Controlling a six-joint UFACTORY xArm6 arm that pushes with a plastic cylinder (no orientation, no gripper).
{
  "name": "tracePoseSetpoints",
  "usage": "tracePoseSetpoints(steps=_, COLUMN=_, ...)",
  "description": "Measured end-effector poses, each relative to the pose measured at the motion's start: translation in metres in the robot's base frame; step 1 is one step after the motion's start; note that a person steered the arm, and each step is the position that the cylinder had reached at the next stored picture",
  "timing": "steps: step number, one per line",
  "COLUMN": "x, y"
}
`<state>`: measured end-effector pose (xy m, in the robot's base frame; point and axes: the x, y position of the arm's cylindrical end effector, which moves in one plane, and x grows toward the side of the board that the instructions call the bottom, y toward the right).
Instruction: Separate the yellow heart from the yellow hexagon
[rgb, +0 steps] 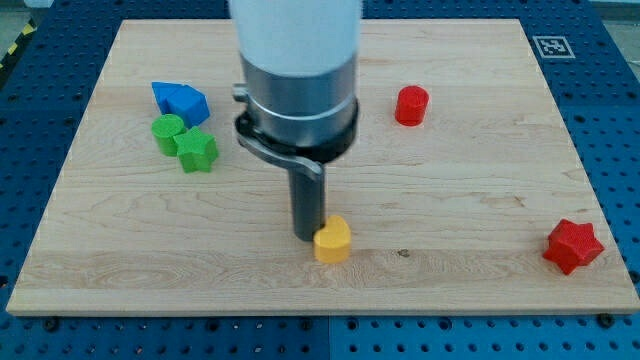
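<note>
One yellow block (332, 240), seemingly the heart, lies on the wooden board (450, 180) a little below the middle of the view. My tip (306, 237) stands at its left side, touching or nearly touching it. No second yellow block shows; the yellow hexagon may be hidden behind the arm's wide body (296, 80), I cannot tell.
A blue block (180, 100) lies at the upper left, with a green round block (167, 130) and a green star (197, 151) just below it. A red cylinder (411, 105) is right of the arm. A red star (573, 245) lies at the lower right.
</note>
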<state>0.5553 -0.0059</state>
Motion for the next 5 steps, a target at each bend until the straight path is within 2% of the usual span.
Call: tracePoseSetpoints(steps=5, x=0.053, y=0.01)
